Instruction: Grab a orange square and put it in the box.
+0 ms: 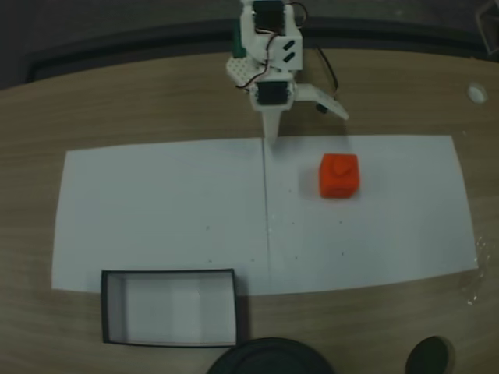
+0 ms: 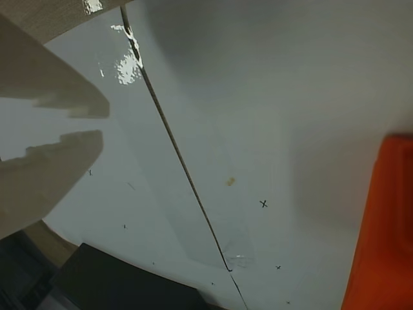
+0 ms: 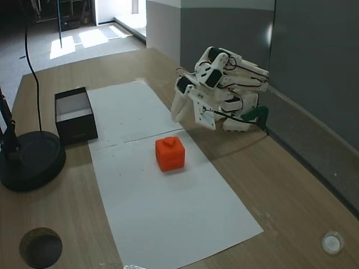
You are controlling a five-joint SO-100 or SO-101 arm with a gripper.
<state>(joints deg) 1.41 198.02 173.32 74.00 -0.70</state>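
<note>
My gripper (image 1: 274,134) hung folded near the base, holding nothing. The orange square (image 1: 339,176) sat on white paper (image 1: 171,202), well apart from the box (image 1: 170,307) at the paper's far edge. Likely a light, rigid cube, though the dim view left that unsure; flat sides looked best for gripping, not the knob. Wooden table (image 3: 280,185), room dim.

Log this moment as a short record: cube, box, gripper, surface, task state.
cube: orange, upright on the white paper, knob on top, untouched
box: black-walled, nothing inside, at the paper's near edge in a fixed view
gripper: at the paper's far edge, apart from the cube, nothing held; whether it is open cannot be told
surface: wooden table
task state: cube not yet grabbed
</note>
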